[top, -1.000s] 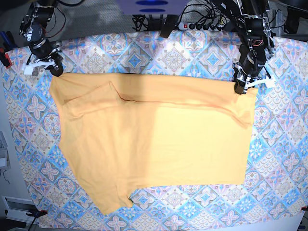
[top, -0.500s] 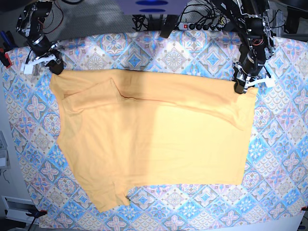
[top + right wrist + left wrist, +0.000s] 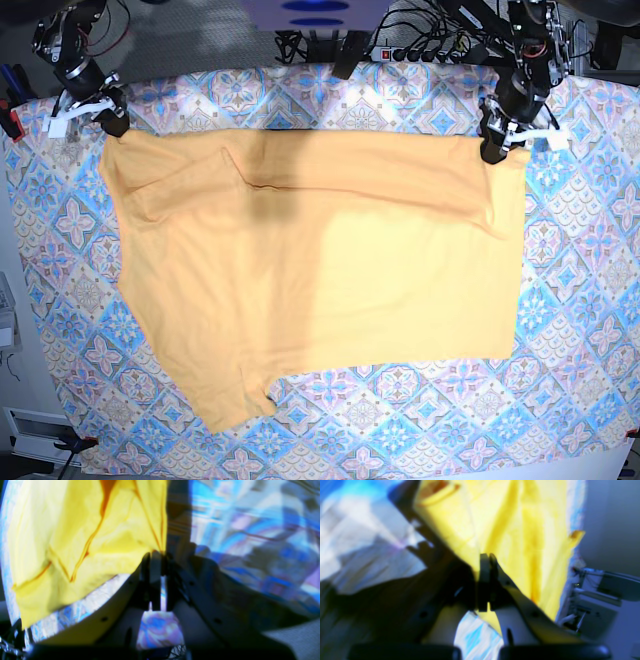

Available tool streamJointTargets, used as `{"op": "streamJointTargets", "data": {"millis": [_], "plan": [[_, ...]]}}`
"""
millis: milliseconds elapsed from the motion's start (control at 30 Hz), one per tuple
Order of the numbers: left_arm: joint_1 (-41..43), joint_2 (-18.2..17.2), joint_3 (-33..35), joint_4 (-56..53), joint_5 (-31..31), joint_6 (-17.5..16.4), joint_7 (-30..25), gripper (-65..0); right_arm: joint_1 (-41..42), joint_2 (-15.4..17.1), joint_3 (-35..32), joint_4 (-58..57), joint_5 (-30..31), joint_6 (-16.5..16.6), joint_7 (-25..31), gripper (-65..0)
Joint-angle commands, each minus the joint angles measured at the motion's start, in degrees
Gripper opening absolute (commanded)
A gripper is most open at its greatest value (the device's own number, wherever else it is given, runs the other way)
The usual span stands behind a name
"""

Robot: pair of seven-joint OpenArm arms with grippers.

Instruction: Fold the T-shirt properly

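Though both wrist views blur, left gripper [image 3: 492,150] and right gripper [image 3: 112,125] seemingly pinch T-shirt [image 3: 320,280] corners.

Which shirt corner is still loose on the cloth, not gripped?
The bottom-left sleeve corner of the T-shirt; the two top corners are pinched by the right gripper and left gripper.

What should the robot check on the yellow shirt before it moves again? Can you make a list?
1. Left gripper shut on the T-shirt corner: ok.
2. Right gripper shut on the other top corner: ok.
3. Top edge stretched straight between them: ok.
4. Shirt lying flat: not ok, a fold sits near the right gripper's side.
5. Tablecloth free of both grippers: cannot tell.
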Motion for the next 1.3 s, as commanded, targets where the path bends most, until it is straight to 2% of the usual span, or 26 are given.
{"op": "streamJointTargets", "data": {"millis": [0, 167, 633, 733, 1167, 1267], "plan": [[2.99, -0.40, -0.54, 0.25, 2.13, 3.40, 0.75, -65.0, -0.57, 0.89, 1.37, 0.83, 0.94, 0.79, -0.18, -65.0], [6.77, -0.40, -0.63, 3.32, 2.13, 3.40, 0.75, -65.0, -2.06, 0.89, 4.09, 1.01, 0.94, 0.88, -2.82, -65.0], [14.07, -0.49, -0.90, 8.25, 1.96, 3.40, 0.58, -65.0, -6.81, 0.89, 4.45, 1.09, 0.94, 0.88, -2.82, -65.0], [15.47, -0.22, -2.74, 8.51, 1.96, 3.40, 0.67, -65.0, -6.81, 0.89, 4.45, 1.18, 0.94, 0.88, -2.82, -65.0], [15.65, -0.40, -3.09, 8.51, 1.96, 3.40, 0.75, -65.0, -7.60, 0.89, 4.45, 1.53, 0.94, 0.88, -2.56, -64.7], [15.65, -0.40, -3.09, 8.51, 1.96, 3.40, 0.75, -63.9, -7.69, 0.89, 4.45, 1.53, 0.94, 0.88, -2.47, -61.1]]}}
